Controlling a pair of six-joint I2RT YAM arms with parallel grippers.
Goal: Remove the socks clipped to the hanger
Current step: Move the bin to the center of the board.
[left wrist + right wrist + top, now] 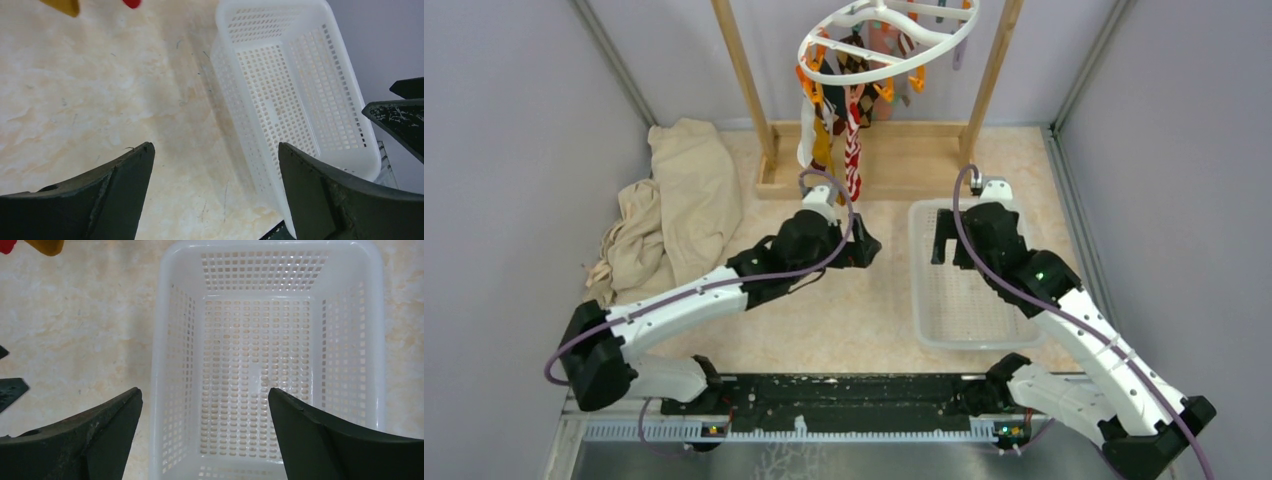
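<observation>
Socks [852,140] hang clipped under the hanger [886,40], bunched at the ring's near-left side. Red-white striped sock [854,165] reaches lowest, mustard sock [822,150] just beside it on the left. Hanger sits between the posts of the wooden frame [746,80] at the far side of the tabletop [854,320].

Left hand [215,150]: fingers spread wide, holding nothing, well above the tabletop just in front of the frame's base. It's below and a bit right of the striped sock, not touching it. Its wrist view only catches a mustard tip and a red tip at the top edge.

Right hand [205,392]: fingers spread wide too, holding nothing, hovering over the far end of the white perforated basket [159,340]. Basket sits on the tabletop right of centre, near the frame's right foot.

Beige cloth [679,190] is heaped at the far left against the wall, well apart from both hands.
</observation>
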